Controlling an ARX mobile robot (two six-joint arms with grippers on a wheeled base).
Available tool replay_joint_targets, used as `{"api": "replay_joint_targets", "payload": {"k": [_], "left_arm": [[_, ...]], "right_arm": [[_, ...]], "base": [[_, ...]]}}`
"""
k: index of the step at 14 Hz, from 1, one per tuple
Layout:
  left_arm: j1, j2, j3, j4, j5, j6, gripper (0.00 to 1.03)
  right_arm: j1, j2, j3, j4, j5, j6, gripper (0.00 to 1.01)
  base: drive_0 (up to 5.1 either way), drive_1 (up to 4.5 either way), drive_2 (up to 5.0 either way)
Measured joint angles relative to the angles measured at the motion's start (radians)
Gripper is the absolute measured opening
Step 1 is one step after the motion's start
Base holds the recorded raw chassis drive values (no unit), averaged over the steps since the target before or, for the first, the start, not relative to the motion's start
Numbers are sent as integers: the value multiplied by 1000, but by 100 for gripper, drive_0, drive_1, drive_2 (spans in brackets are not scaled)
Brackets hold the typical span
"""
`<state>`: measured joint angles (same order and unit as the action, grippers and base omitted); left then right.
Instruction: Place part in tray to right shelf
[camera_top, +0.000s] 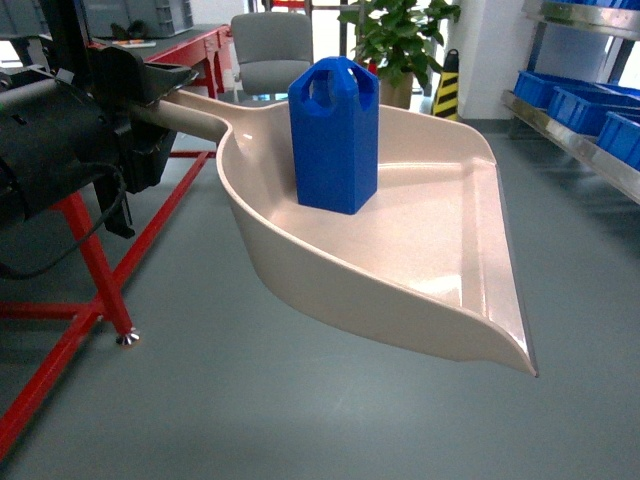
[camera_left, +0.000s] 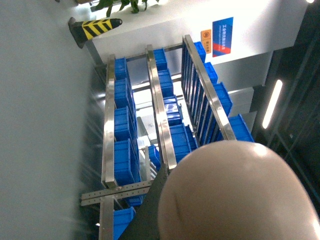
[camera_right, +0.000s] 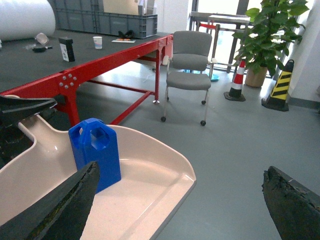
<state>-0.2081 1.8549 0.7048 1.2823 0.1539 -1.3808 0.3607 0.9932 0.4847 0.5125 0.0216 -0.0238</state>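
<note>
The blue part (camera_top: 335, 140) stands upright in the back half of the cream tray (camera_top: 430, 250), which hangs above the grey floor. My left gripper (camera_top: 150, 100) is shut on the tray's handle (camera_top: 195, 110) at the left. The lower right of the left wrist view is filled by the handle's rounded end (camera_left: 240, 195), with a dark finger (camera_left: 162, 205) beside it. The right shelf (camera_top: 575, 145) runs along the right edge, apart from the tray's lip. In the right wrist view my right gripper (camera_right: 181, 170) is open and empty, with the part (camera_right: 97, 152) and the tray (camera_right: 150, 185) lying to its left.
A red-framed table (camera_top: 90, 260) stands at the left behind the tray. A grey chair (camera_top: 272, 50), a potted plant (camera_top: 400, 40) and a striped bollard (camera_top: 447, 85) are further back. Blue crates (camera_top: 590, 105) sit on the shelf rack (camera_left: 160, 100).
</note>
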Motion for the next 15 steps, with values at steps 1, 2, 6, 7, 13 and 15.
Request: {"api": "replay_joint_targets", "payload": {"k": [1, 2, 6, 7, 13, 15], "left_arm": [[0, 0, 0, -5, 0, 0, 14], [0, 0, 0, -2, 0, 0, 14], [0, 0, 0, 3, -2, 0, 14], [0, 0, 0, -5, 0, 0, 14], [0, 0, 0, -4, 2, 0, 14], [0, 0, 0, -2, 0, 0, 14]], "right_arm": [[0, 0, 0, -3, 0, 0, 98], [0, 0, 0, -1, -1, 0, 98], [0, -1, 0, 3, 0, 0, 98], [-1, 2, 0, -7, 1, 0, 98], [0, 0, 0, -3, 0, 0, 98], [0, 0, 0, -4, 0, 0, 98]], "base": [[-5, 410, -420], [-5, 410, -420], [-5, 410, -420], [-5, 410, -420], [-2, 413, -418], [-49, 375, -472]]}}
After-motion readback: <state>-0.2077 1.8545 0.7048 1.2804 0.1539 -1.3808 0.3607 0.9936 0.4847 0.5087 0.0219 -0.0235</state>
